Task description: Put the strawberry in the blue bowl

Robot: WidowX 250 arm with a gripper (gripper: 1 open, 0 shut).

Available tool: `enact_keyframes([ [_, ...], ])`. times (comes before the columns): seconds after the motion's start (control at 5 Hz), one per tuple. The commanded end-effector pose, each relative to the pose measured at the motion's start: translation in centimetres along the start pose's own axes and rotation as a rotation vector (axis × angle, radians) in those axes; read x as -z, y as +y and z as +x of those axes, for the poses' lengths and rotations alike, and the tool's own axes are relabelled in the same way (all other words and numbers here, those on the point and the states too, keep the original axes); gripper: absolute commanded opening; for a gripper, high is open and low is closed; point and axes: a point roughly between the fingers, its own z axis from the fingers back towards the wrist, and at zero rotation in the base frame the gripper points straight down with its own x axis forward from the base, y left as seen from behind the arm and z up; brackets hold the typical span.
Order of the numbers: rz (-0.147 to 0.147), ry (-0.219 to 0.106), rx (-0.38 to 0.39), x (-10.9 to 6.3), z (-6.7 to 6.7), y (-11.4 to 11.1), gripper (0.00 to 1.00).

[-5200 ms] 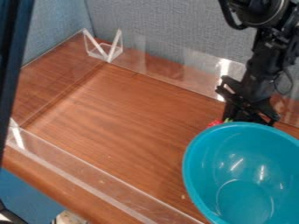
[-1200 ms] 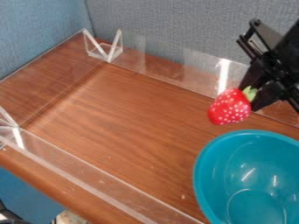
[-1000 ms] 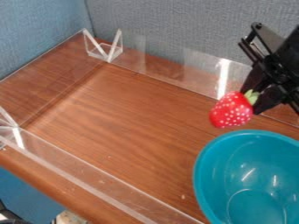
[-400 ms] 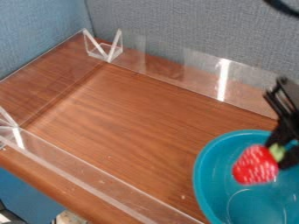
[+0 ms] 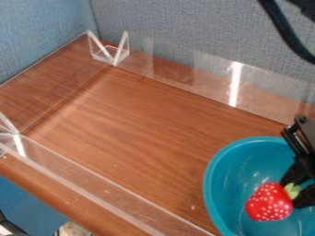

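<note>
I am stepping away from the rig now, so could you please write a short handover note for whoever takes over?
Pincer: shut on the strawberry, at the right edge of the view.
Strawberry: held over the inside of the blue bowl, low over its bottom; whether it touches the bowl cannot be told.
Done: strawberry picked up and brought into the bowl.
Left: open the pincer to release it, then lift the arm clear.

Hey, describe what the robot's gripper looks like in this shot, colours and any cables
The gripper is black, with slim angular fingers showing at the right edge of the picture. A thick black cable loops across the top right corner. No markings can be made out, and most of the arm lies outside the frame.
</note>
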Motion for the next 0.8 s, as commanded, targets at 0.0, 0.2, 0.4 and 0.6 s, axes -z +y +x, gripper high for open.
enact_keyframes([
  [0.0,0.004,-0.05,-0.004,-1.49,-0.01,0.28,0.0],
  [0.2,0.015,-0.052,-0.008,-1.5,-0.19,0.53,0.0],
  [0.4,0.027,-0.054,-0.013,-1.64,-0.34,0.72,0.0],
  [0.6,0.035,-0.057,-0.019,-1.77,-0.45,0.8,0.0],
])
